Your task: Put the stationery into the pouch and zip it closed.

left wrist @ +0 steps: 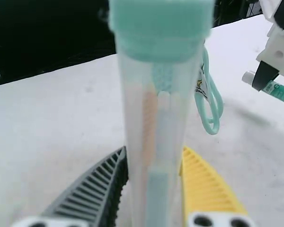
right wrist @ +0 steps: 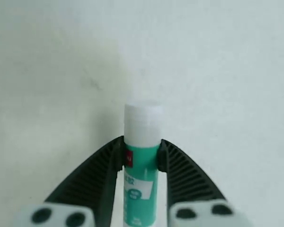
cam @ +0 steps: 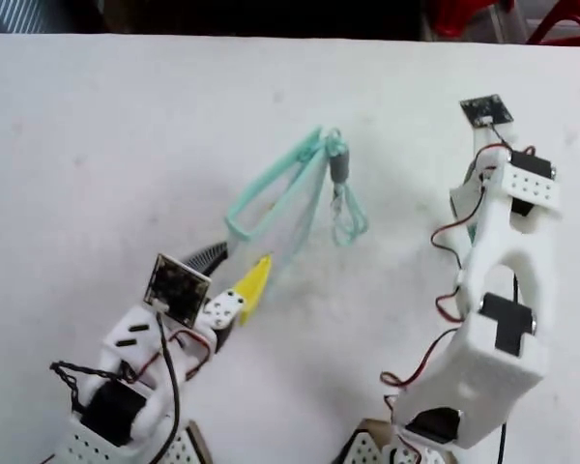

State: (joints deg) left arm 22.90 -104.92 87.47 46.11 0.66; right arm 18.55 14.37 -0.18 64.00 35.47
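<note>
A clear pouch with teal edging stands tilted up off the white table, its teal strap hanging beside it. My left gripper is shut on the pouch's lower end. In the left wrist view the pouch sits pinched between the grey and yellow fingers of that gripper, and pale orange and blue sticks show through its wall. My right gripper is shut on a green glue stick with a white cap, held off to the right of the pouch. The left wrist view shows that glue stick too.
The right arm stands over the table's right side and covers its own gripper from above. White table stretches to the left of and behind the pouch. Red chair legs show past the far edge.
</note>
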